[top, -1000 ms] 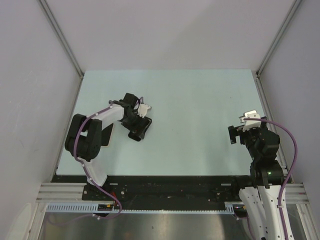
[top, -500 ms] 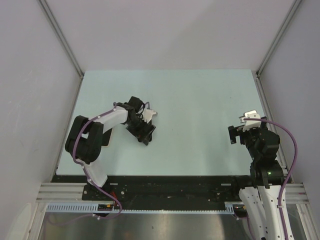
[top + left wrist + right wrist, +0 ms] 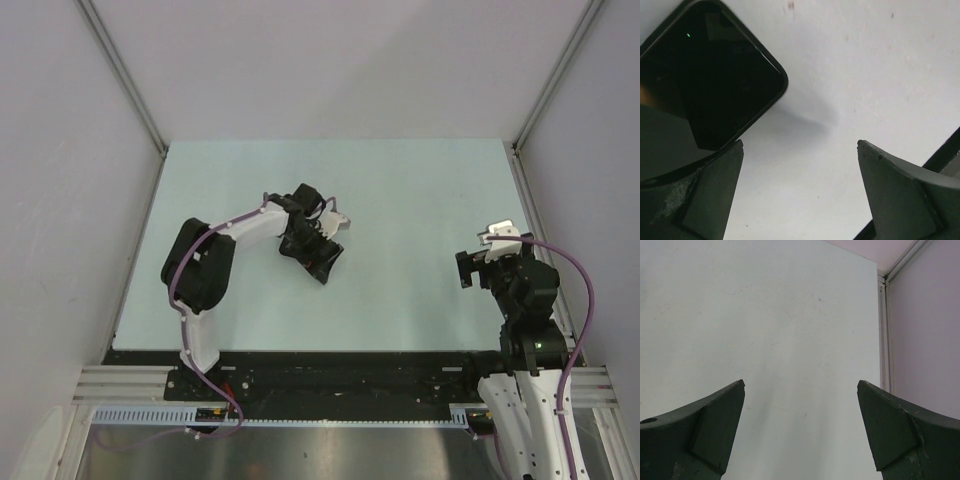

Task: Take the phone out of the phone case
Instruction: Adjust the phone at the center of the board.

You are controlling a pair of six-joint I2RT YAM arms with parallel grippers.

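The phone [image 3: 710, 75] is seen upper left, off-centre of the wide-open, empty left gripper [image 3: 800, 150]; if closed here, it could be pushed aside, not gripped. The right gripper [image 3: 800, 390] is likewise spread, empty.

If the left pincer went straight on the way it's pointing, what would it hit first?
Most likely the bare pale table; the glossy black phone sits beside one finger of the left pincer and might get clipped.
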